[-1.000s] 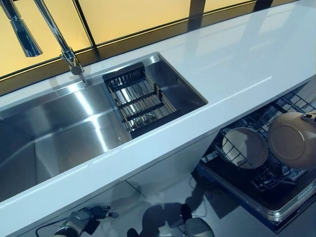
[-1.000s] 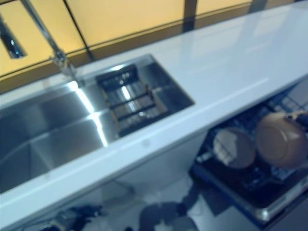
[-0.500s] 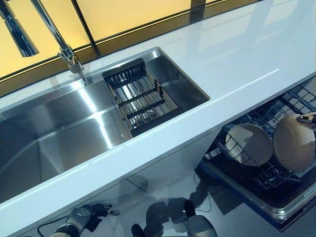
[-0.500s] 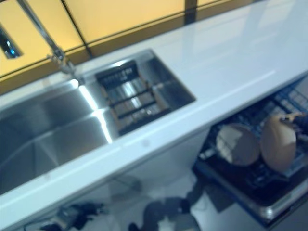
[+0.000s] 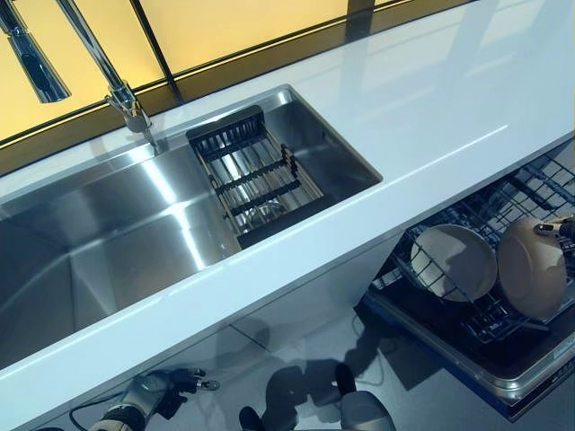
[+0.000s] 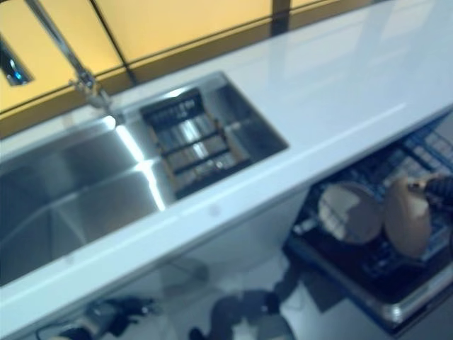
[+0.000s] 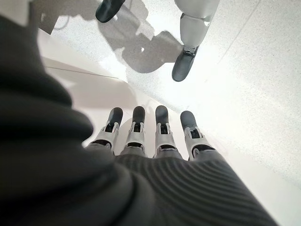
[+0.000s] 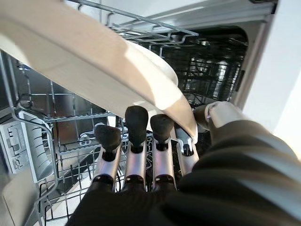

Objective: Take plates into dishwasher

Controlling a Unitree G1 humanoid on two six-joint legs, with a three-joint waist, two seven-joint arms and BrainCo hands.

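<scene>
Below the white tabletop (image 5: 422,99), at the robot's right, a pulled-out dishwasher rack (image 5: 503,328) is seen with two plates in it. A tan plate (image 5: 532,269) is held nearly on edge in the wire rack by the right hand (image 8: 141,155): in the right wrist view the fingers (image 8: 137,123) are curled under its rim and the thumb is pressed against the rim from the other side. Just beside it a second, paler plate (image 5: 452,262) is stood tilted in the rack; whether the two touch cannot be told. The left hand (image 5: 160,391) is hung low over the floor (image 7: 263,70), its fingers nearly straight and nothing held. A steel sink (image 5: 117,233) with a dark wire basket (image 5: 256,180) and a tap (image 5: 108,72) is set into the tabletop.
</scene>
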